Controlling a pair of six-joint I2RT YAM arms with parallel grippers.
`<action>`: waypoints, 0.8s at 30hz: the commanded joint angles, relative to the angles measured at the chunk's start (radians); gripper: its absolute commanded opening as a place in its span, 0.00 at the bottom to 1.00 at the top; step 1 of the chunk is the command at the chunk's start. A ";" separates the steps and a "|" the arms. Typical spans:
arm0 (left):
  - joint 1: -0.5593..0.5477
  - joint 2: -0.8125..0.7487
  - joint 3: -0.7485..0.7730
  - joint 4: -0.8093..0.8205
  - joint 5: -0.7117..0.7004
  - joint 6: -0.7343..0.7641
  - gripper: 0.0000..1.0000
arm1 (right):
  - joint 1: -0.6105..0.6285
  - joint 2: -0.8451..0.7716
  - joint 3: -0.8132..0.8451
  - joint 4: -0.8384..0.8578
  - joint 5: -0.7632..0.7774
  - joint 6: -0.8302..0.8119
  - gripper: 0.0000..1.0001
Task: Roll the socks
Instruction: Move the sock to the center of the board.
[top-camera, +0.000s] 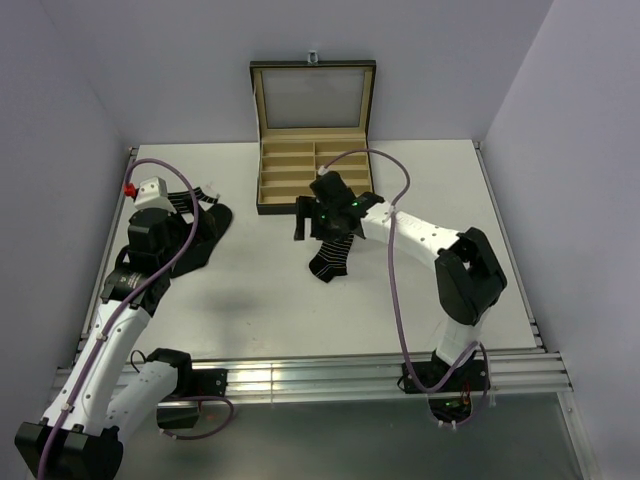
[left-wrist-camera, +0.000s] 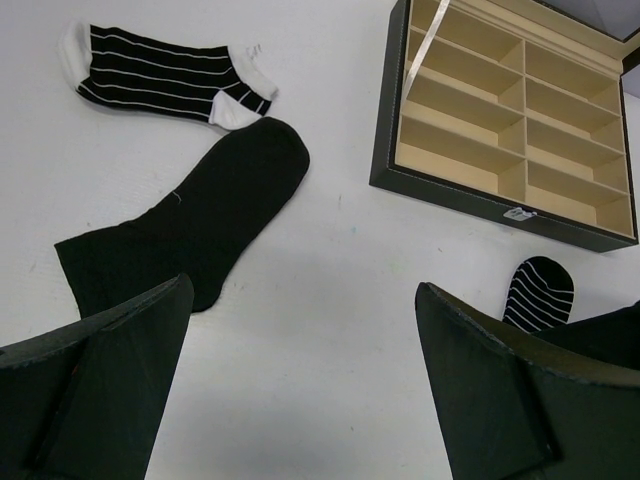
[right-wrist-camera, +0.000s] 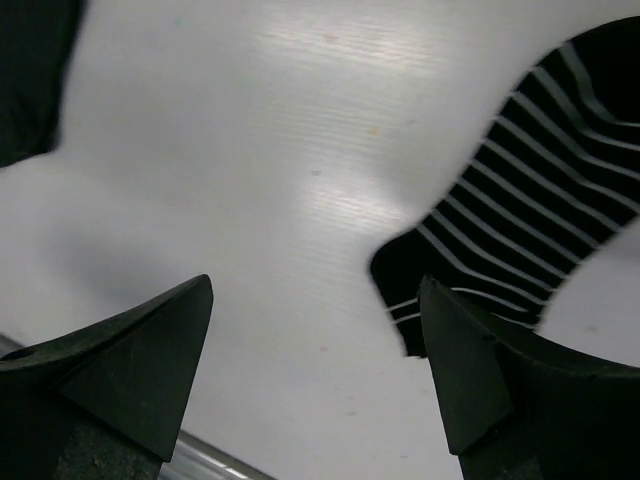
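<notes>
**Though light, likely limp and slippery: pinch at an end**

While spread wide and holding nothing, poised low over the table: right gripper. Just beside one finger, outside the gap, the cuff end of a striped sock, lying flat and unrolled. Likewise wide and empty, left gripper; just ahead of it a plain black sock, farther off a second striped sock, beyond to the other side the box. Probably soft, thin, near weightless; apt to slide on the smooth top and bunch rather than roll. Best pinched at one end's edge, pressed down to the surface, with the far end pinned by the other tool.
</notes>
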 joint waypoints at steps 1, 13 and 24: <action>-0.004 -0.020 -0.001 0.032 -0.007 0.017 0.99 | -0.065 -0.043 -0.064 -0.043 0.038 -0.171 0.91; -0.005 -0.022 -0.003 0.035 -0.007 0.017 0.99 | -0.047 0.055 -0.144 -0.003 -0.063 -0.226 0.89; -0.004 -0.015 -0.001 0.034 -0.006 0.013 1.00 | 0.073 0.101 -0.069 0.011 -0.143 -0.153 0.88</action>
